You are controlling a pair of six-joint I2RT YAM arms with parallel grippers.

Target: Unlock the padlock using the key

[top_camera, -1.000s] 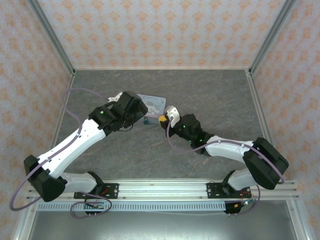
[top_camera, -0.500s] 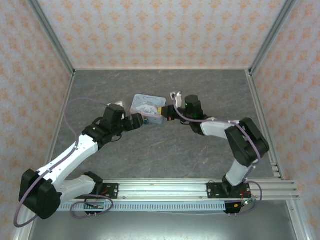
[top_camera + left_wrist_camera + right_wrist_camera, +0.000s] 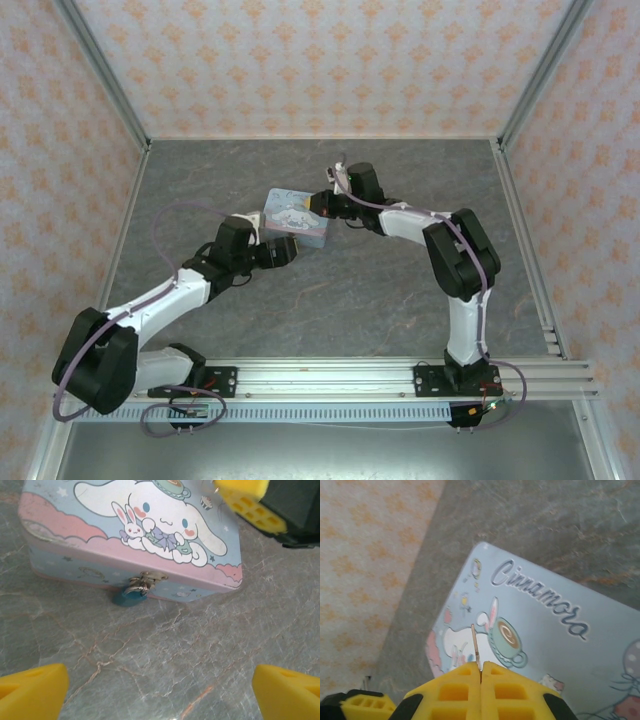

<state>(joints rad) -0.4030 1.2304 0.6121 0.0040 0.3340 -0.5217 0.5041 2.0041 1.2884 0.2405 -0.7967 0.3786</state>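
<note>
The padlock [image 3: 129, 596] hangs on the near wall of the tin [image 3: 75, 567], centre of the left wrist view, straight ahead of your left end effector [image 3: 160, 692], spread wide and nearer, while your right end effector [image 3: 481, 672], clamped on the key [image 3: 476, 647], hovers above the tin at upper right

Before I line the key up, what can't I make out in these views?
Left wrist view: keyhole and shackle of the padlock, tucked under the clasp of the tin.
Right wrist view: teeth of the key; it shows edge-on as a thin sliver, the rest pinched inside the shut right end effector.
</note>
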